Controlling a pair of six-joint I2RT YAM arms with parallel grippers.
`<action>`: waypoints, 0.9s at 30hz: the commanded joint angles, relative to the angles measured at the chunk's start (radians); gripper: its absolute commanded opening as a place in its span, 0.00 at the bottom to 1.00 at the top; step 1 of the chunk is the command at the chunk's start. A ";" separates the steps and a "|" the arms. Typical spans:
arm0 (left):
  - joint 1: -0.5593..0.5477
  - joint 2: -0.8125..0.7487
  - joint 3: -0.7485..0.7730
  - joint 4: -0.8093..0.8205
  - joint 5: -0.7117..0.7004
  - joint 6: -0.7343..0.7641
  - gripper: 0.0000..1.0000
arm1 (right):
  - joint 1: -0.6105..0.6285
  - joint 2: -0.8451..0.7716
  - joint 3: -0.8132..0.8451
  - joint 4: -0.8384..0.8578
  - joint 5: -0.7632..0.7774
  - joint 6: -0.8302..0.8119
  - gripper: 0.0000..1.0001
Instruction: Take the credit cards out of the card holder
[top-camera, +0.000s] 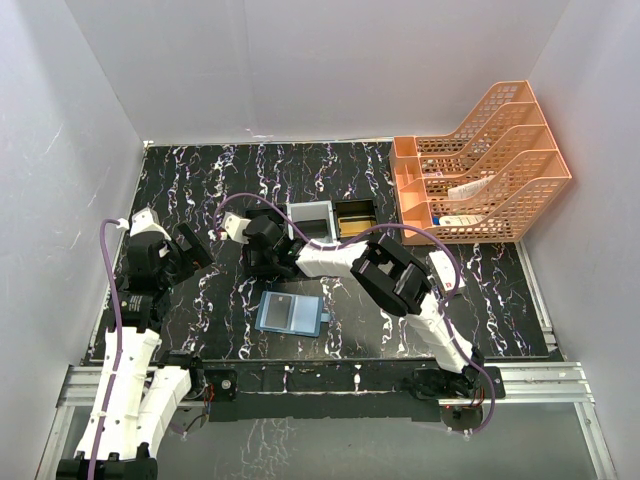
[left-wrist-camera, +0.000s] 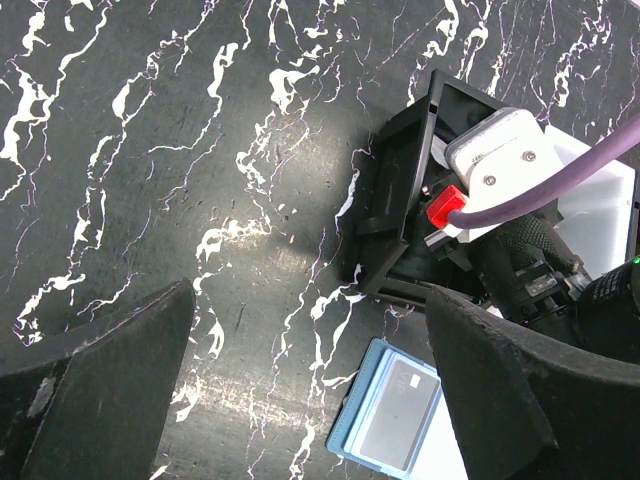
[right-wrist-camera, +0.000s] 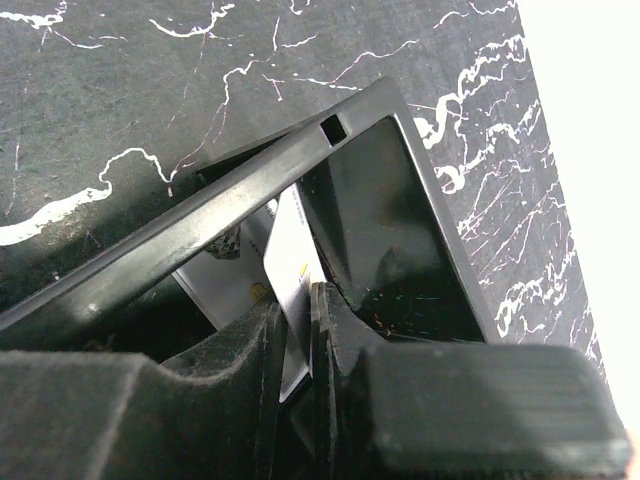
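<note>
Closest to the right wrist lens, the right tool (right-wrist-camera: 297, 305) stands narrow with a pale credit card (right-wrist-camera: 288, 245) pinched on edge between its fingers (right-wrist-camera: 340, 330), down inside the black tray, below its rim. If I let go here, I judge the card would drop inside the tray. From the left wrist, the left tool (left-wrist-camera: 310, 295) gapes wide, holding nothing, above the marbled surface. The blue card holder (left-wrist-camera: 362, 400) lies near it, untouched, with a silver-grey card (left-wrist-camera: 400, 425) on its inner face. From above, the holder (top-camera: 290, 313) lies open and flat, apart from the tray (top-camera: 312, 205), between the two arms. Nothing pins it, so it may slide when I pull that card.
</note>
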 joint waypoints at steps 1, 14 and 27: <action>0.004 -0.015 0.007 -0.003 -0.020 0.010 0.99 | 0.002 -0.001 0.044 0.023 -0.021 0.014 0.16; 0.004 -0.018 0.007 -0.005 -0.028 0.012 0.99 | 0.001 -0.007 0.044 0.005 -0.052 0.020 0.30; 0.004 -0.016 0.006 -0.004 -0.027 0.012 0.99 | -0.008 -0.034 0.047 -0.036 -0.109 0.053 0.38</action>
